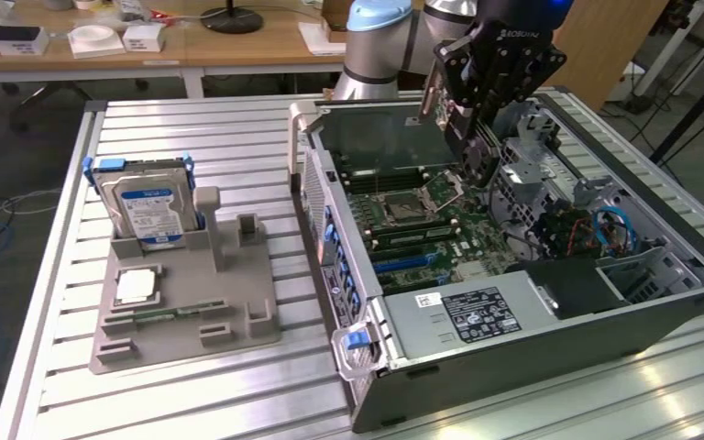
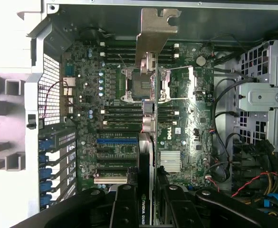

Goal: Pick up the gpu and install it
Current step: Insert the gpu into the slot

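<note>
1. Standing upright in a slot of the grey moulded holder (image 1: pixel 248 321), at the exterior view's left, a silver hard drive (image 1: pixel 147 209) with blue rails is seen. The holder is carried by a ribbed metal surface (image 1: pixel 157 403).
2. A narrow strip of bare surface is left between the holder and the open computer case (image 1: pixel 645 316).
3. Inside the case, a green motherboard (image 1: pixel 432 234) and a boxy grey power supply (image 1: pixel 468 312) are housed.
4. The gpu (image 2: pixel 147 156), thin and seen edge-on with a silver end bracket, is clamped between the black fingers (image 2: pixel 124 209) and held above the motherboard.
</note>
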Motion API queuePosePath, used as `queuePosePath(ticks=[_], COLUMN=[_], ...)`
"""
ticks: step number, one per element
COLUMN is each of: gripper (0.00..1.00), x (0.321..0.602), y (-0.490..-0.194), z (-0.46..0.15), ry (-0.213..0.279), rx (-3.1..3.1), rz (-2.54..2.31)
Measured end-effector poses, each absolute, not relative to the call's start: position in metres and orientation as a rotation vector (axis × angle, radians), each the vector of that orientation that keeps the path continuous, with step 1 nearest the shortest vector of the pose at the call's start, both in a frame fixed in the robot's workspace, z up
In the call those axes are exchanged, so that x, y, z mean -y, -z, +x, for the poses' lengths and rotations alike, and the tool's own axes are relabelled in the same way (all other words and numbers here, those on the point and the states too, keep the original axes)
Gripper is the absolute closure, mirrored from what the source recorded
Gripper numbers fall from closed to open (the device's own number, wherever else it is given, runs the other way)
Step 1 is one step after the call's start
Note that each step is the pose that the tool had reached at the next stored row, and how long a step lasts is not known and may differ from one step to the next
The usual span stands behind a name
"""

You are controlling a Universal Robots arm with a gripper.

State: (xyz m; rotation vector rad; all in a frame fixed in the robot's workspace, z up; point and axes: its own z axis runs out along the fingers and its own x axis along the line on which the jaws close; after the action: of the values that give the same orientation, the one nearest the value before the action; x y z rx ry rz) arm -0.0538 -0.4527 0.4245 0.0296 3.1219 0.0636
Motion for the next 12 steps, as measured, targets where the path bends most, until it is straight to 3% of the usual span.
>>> queuePosePath(ticks=[12], gripper=[0.74], x=[0.4527], y=[-0.4245], z=[-0.0537], ry=[-0.064], rx=[-3.123], rz=[-0.019])
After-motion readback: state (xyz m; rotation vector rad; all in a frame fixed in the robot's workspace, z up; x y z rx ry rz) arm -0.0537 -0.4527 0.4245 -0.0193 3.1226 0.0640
